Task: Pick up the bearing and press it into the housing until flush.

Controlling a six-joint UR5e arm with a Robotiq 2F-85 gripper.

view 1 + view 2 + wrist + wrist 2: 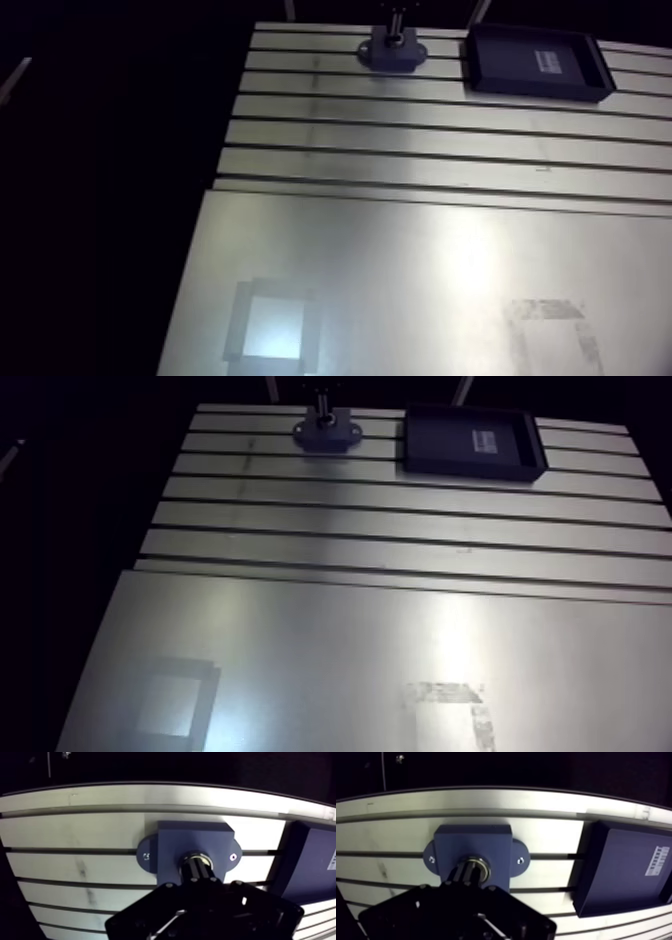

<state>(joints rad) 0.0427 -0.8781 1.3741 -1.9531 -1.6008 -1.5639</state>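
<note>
A blue-grey flanged housing (195, 838) is fixed on the slotted table (75, 832) at its far side, also seen small in the arm view as the housing (392, 52). The bearing (201, 857) shows as a shiny metal ring sitting in the housing's bore. My gripper (197, 868) stands straight over it, the two dark fingers pressed together with their tips on the ring. The fingers cover most of the bearing, so how deep it sits cannot be told. In the arm view the gripper (394, 22) drops from above onto the housing.
A dark shallow tray (541, 60) with a white label sits close beside the housing, also in the wrist view as the tray (623, 869). The near smooth plate (420, 270) carries two worn square tape marks (272, 330).
</note>
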